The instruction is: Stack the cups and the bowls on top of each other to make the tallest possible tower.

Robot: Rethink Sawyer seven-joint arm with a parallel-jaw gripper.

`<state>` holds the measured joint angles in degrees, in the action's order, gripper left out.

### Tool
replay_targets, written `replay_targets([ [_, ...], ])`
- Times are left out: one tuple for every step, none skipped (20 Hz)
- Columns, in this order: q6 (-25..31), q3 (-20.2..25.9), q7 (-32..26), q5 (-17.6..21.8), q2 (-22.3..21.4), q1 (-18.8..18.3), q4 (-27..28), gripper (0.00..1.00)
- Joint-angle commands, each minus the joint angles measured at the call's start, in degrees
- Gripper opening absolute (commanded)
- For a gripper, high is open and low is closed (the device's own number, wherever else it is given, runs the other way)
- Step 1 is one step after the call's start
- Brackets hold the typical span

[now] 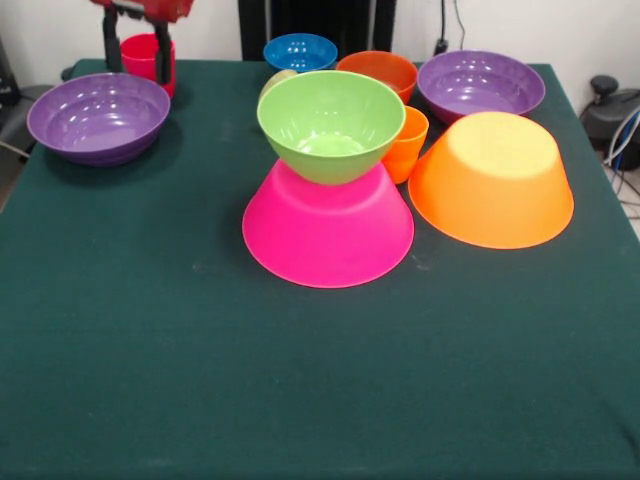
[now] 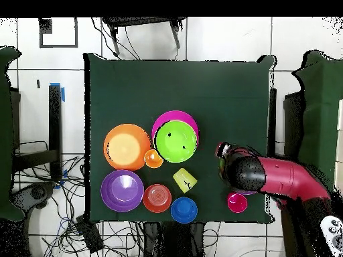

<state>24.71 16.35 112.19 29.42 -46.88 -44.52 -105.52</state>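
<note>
The claw (image 1: pixel 135 45) stands high over a purple bowl, short of the red cup (image 1: pixel 145 55) at the far edge of the table (image 1: pixel 300 380), its two fingers spread wide, not touching the cup. The green bowl (image 1: pixel 331 125) sits upright on the overturned pink bowl (image 1: pixel 328 232)

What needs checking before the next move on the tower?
1. Tower base: green bowl sits upright on the inverted pink bowl: ok.
2. Pincer positioned at the red cup: not yet.
3. Grip on the red cup: none yet.
4. Yellow cup upright: not ok, it lies on its side.
5. Orange cup upright: ok, though it stands close beside the green bowl.
</note>
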Motion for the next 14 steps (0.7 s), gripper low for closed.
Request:
replay_targets([
  [-1.7, 7.4, -11.8, 7.8, 10.3, -2.1, 2.3, 1.00],
  [-1.4, 7.9, -11.9, 7.9, 10.8, -3.1, 2.2, 1.00],
  [-1.7, 8.2, -11.6, 8.3, 11.5, -3.8, 2.1, 1.00],
  [-2.1, 8.5, -11.2, 8.8, 12.2, -4.3, 2.1, 1.00],
  [-2.3, 8.7, -10.9, 9.0, 13.2, -4.8, 2.2, 1.00],
  [-2.6, 8.8, -10.4, 9.3, 13.9, -5.2, 2.1, 1.00],
  [-3.0, 8.8, -9.8, 9.6, 14.4, -5.6, 2.0, 1.00],
  [-3.5, 8.6, -9.1, 10.0, 14.6, -5.7, 1.7, 1.00],
  [-3.7, 8.4, -8.7, 10.5, 14.5, -5.6, 1.8, 1.00],
  [-3.9, 8.2, -8.4, 11.0, 14.3, -5.4, 1.9, 1.00],
  [-4.2, 8.0, -8.0, 11.6, 14.2, -5.3, 2.0, 1.00],
  [-4.4, 7.8, -7.6, 12.1, 14.0, -5.1, 2.1, 1.00],
  [-4.4, 7.4, -8.1, 12.9, 13.6, -5.0, 2.6, 1.00],
  [-4.9, 6.8, -7.8, 14.0, 13.4, -4.5, 3.0, 1.00],
])
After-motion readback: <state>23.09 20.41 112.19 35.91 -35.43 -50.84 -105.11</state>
